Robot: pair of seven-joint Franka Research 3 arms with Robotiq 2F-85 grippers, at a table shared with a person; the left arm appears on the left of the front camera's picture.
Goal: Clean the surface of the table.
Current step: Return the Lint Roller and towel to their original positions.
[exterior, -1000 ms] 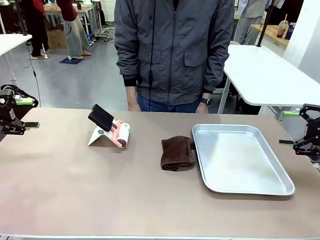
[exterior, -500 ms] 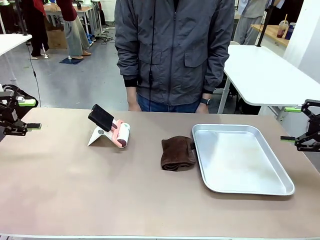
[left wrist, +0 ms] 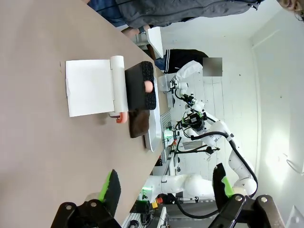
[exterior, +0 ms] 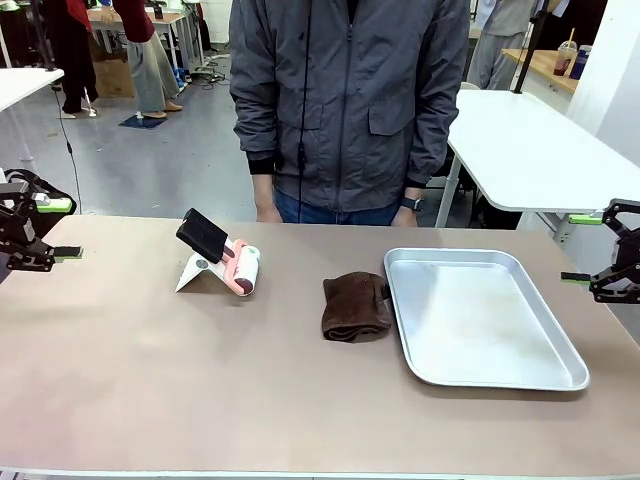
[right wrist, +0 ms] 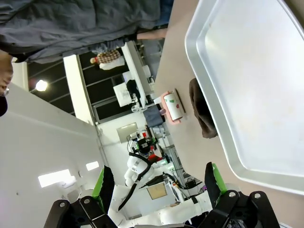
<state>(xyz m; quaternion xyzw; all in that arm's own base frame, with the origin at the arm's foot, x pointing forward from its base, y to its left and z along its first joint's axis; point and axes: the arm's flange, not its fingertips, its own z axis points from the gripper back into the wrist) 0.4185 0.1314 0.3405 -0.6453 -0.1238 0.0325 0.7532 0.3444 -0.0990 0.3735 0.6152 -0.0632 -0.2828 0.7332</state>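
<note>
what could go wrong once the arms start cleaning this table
The cloth lies against the tray, so grabbing it may nudge the tray. The lint roller sits propped on its white sheet and could tip or roll if bumped. The person stands close at the table's far edge, within reach of a sweep.

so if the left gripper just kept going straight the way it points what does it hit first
Probably the lint roller. The open left gripper looks low along the table, and the roller with its white sheet lies ahead of the fingers, the brown cloth behind it. Depth and height are unclear, so it might pass over.

Matte table [exterior: 150,380]; shiny metal tray [exterior: 482,316]; brown cloth [exterior: 355,306].
</note>
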